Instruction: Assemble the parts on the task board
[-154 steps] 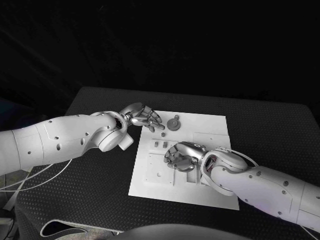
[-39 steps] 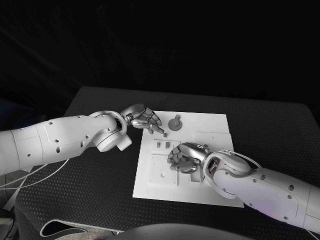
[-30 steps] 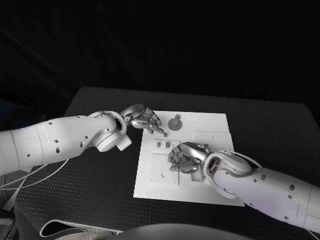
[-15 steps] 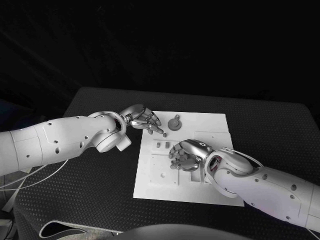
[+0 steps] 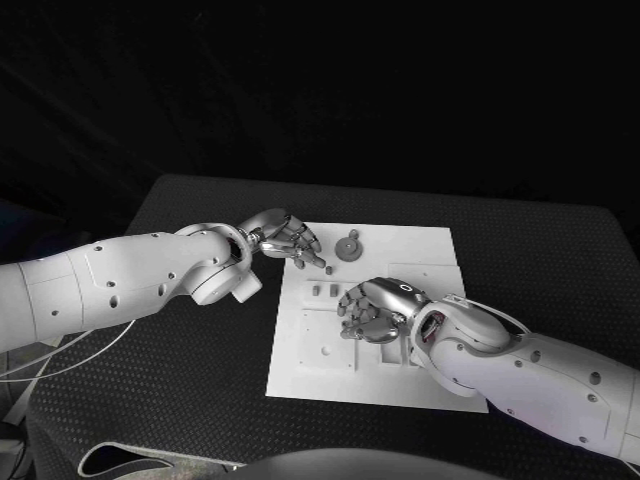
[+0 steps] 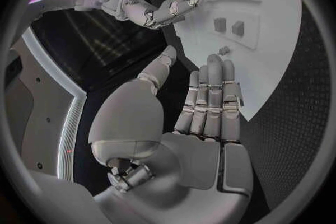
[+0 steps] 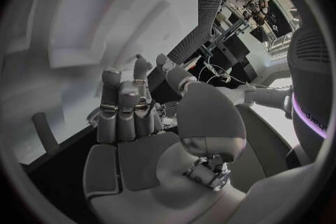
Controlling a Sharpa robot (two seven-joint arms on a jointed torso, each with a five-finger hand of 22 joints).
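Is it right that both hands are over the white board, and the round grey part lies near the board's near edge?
Not quite. The left hand and right hand are over the board, but the round grey part lies near the board's far edge, beside the left hand. The head view shows it.

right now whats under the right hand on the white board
The right hand hovers over the white board, above its shallow square recesses. Two small upright parts stand just beside it. Whatever lies directly beneath the palm is covered.
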